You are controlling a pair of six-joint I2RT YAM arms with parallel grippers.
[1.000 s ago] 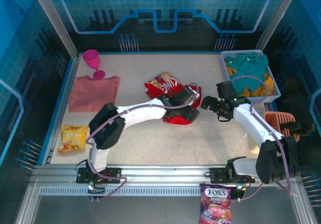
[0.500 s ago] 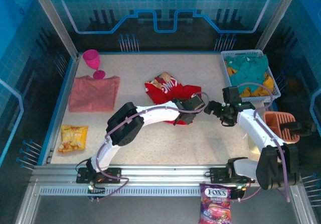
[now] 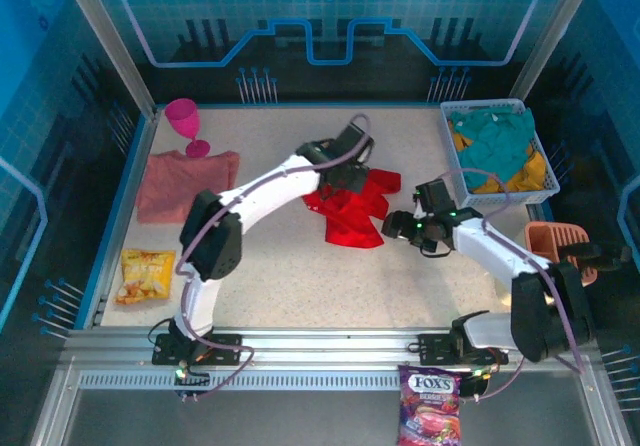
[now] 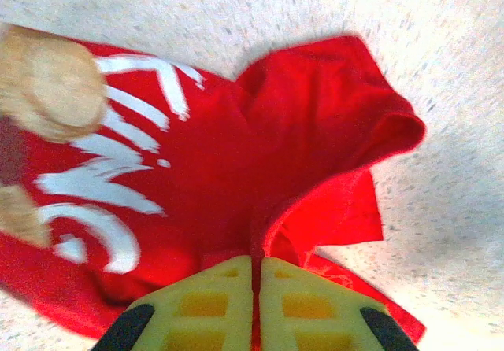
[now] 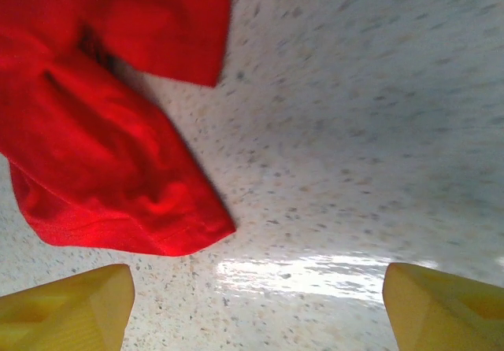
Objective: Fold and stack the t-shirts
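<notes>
Speckled tabletop [image 3: 300, 276] between blue-lit walls. Red t-shirt [image 3: 352, 209] crumpled at centre, far edge hidden under left hand [image 4: 256, 263], clamped together on nothing. Right hand [image 5: 256, 304] spread apart, empty, just right of it. Salmon t-shirt [image 3: 186, 184] flat at upper left, beside pink goblet [image 3: 184, 124]. Basket [image 3: 480, 103] of cloths at upper right. White lettering partly cut off.

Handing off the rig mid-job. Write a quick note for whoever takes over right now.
Left pincer: shut, empty, above the red t-shirt.
Right pincer: open, empty, over bare table beside that shirt's edge.
Salmon-pink t-shirt: lies flat, apparently folded, far left by the pink goblet.
Done: pink one, it seems. Left: fold the crumpled red one, stack both.
</notes>
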